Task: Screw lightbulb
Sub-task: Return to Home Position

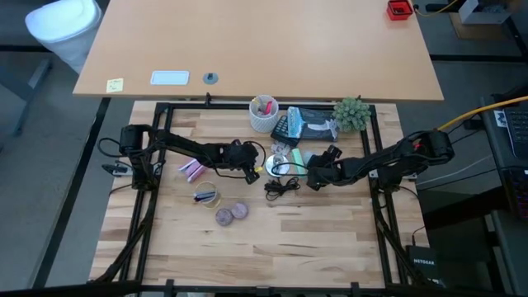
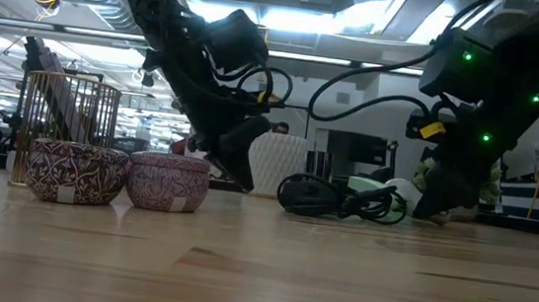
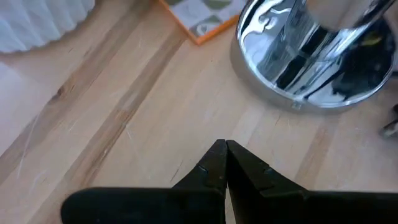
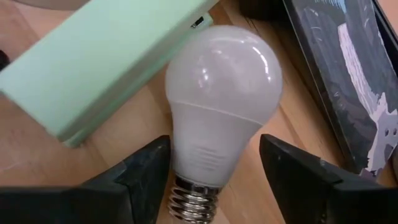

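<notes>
**Lightbulb lies on the desk between the parted right claw**

The lightbulb lies on its side on the wooden desk. Its white globe points away from the right wrist camera and its silvery screw base points toward that camera. The right claw sits low over the lightbulb with its two fingers apart, one on each side of the bulb's neck. Neither finger can be seen pressing on it. A pale green box lies just beside the globe on one side and a dark printed cover on the other.

In the high view the right claw reaches in from the right, just right of the desk's middle. The bulb itself is too small to pick out there.

The left claw is near the middle of the desk, just left of the chrome lamp base. Its fingertips are pressed together on nothing, above bare wood.

A coiled black cable lies between the two claws. Two purple tins stand side by side nearer the front edge. The white cup of pens stands at the back of the desk.
</notes>
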Robot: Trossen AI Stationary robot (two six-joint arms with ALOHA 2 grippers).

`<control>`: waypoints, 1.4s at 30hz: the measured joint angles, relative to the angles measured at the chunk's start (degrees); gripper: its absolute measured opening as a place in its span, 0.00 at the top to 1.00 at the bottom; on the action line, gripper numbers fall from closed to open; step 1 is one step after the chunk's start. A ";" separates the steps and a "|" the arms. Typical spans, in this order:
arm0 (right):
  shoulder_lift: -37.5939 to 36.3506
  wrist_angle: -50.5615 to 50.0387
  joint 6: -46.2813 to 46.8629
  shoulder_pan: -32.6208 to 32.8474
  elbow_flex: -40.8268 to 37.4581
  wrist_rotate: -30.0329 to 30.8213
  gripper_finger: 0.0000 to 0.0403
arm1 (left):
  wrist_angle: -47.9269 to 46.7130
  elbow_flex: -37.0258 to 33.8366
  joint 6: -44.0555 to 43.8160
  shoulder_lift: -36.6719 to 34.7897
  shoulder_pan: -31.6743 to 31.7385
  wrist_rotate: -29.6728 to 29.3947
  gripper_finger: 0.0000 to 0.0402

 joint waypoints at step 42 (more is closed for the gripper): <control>-0.07 -32.38 -21.98 0.07 54.87 -1.56 0.37 | -17.58 0.03 10.35 -61.88 -0.11 -0.18 1.00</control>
